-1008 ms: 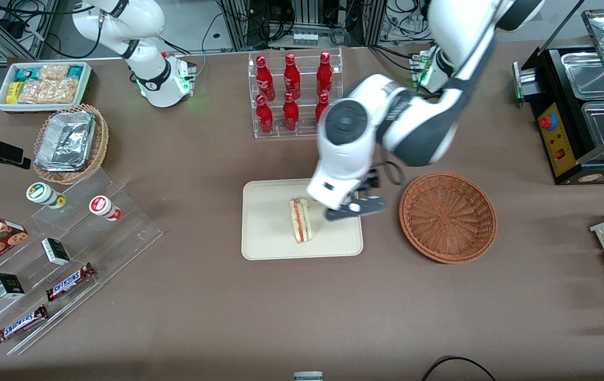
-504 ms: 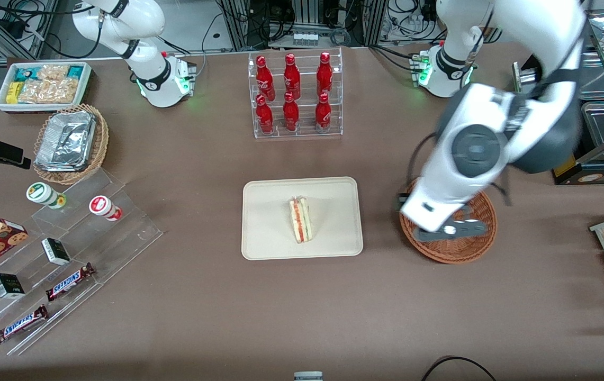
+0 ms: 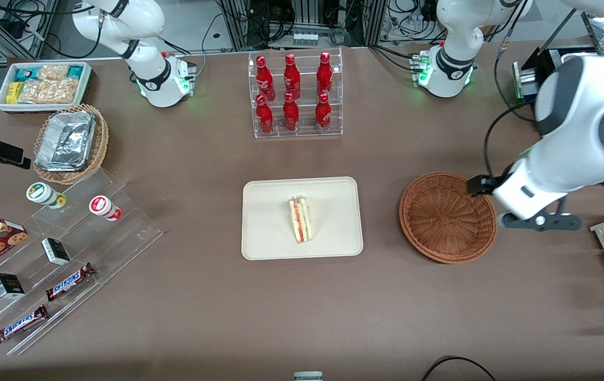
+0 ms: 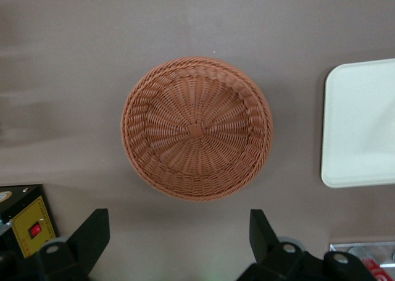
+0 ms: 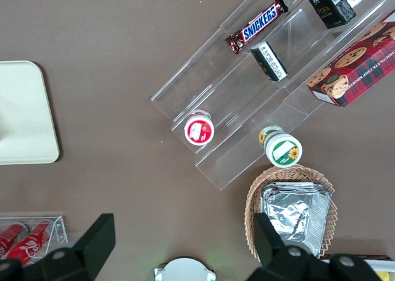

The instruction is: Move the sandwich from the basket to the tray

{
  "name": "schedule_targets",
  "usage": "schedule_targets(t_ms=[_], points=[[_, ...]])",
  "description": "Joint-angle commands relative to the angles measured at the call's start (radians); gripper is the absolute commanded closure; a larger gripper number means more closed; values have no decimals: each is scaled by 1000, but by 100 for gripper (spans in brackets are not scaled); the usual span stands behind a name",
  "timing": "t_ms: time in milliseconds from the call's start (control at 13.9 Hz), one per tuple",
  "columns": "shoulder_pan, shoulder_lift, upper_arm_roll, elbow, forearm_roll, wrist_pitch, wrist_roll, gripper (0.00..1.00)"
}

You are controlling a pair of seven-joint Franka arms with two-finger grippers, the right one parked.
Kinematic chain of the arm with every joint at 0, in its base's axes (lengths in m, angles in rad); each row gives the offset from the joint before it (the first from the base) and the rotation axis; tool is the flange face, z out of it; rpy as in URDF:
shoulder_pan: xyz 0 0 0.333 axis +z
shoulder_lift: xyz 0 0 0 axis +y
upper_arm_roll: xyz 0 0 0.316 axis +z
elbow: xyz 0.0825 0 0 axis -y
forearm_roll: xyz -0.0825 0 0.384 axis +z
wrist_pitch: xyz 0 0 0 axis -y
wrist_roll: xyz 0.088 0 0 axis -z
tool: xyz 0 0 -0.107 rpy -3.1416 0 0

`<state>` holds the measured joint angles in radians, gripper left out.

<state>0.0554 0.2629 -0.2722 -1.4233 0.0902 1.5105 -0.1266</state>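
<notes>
I read the job as done, or nearly so. The small triangular wedge of white bread with red, orange and green filling, the sandwich [image 3: 300, 220], lies on the flat cream-beige rectangular tray [image 3: 264, 243], close to its middle, with its striped cut edge facing up. Its long axis runs from twelve to six o'clock in the front view, the narrow tip toward twelve.

The round reddish-brown woven wicker basket [image 3: 447, 217] sits on the brown table [image 3: 280, 317] beside the tray, toward the working arm's end, and I see nothing in it; the wrist camera looks straight down into its bare weave [image 4: 196, 128].

From my gripper [image 3: 539, 220] the sandwich lies at about nine o'clock in the front view, well apart, with the basket between us. The gripper hangs above the basket's rim, at about the basket's one to two o'clock. If the sandwich needed another touch, the move would turn on crossing back over the basket toward nine, then coming down with the fingers set across the wedge's short width rather than along its length.

The fingers [image 4: 92, 231] are spread wide in the wrist view, one dark pad at each side with open table showing between them. They hold nothing and touch nothing. In my judgement the only thing left is to park the arm clear of the basket.
</notes>
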Motion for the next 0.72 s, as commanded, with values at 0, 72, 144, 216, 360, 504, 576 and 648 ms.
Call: schedule_targets(t_ms=[0, 72, 144, 216, 360, 504, 576, 648], points=[[-3, -96, 95, -68, -68, -21, 138, 0], [-5, -108, 122, -69, -79, -33, 168, 0], [-12, -125, 143, -72, -79, -45, 173, 0], [-31, -148, 172, -75, -79, -61, 174, 0], [-46, -181, 209, -74, -79, -91, 174, 0], [-48, -212, 234, -77, -78, -104, 176, 0], [-49, -220, 235, -81, -73, -116, 176, 0], [-52, -235, 237, -94, -72, -118, 176, 0]])
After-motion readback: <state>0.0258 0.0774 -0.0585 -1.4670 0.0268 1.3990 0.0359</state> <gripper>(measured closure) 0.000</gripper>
